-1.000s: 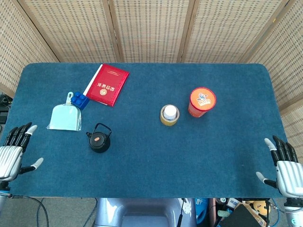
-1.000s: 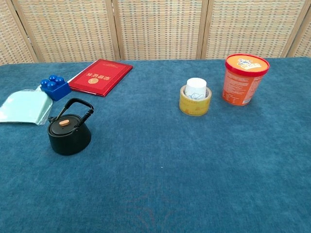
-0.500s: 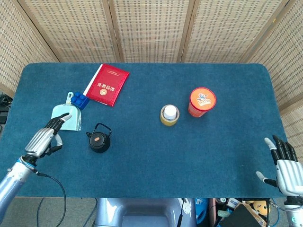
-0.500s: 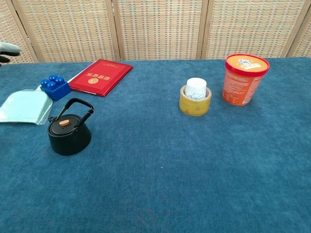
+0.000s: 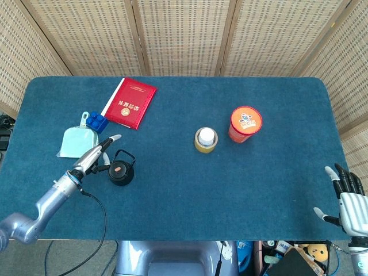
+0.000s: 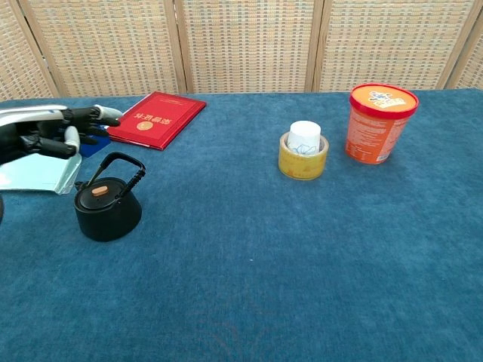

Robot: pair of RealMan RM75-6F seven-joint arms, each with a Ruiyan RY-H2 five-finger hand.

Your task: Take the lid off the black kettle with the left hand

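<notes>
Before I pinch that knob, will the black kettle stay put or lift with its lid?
The black kettle looks squat and wide-based on the cloth, so tipping seems unlikely. It is small, so probably light; a snug lid might drag it up. The left robot hand is beside it, not touching.
</notes>
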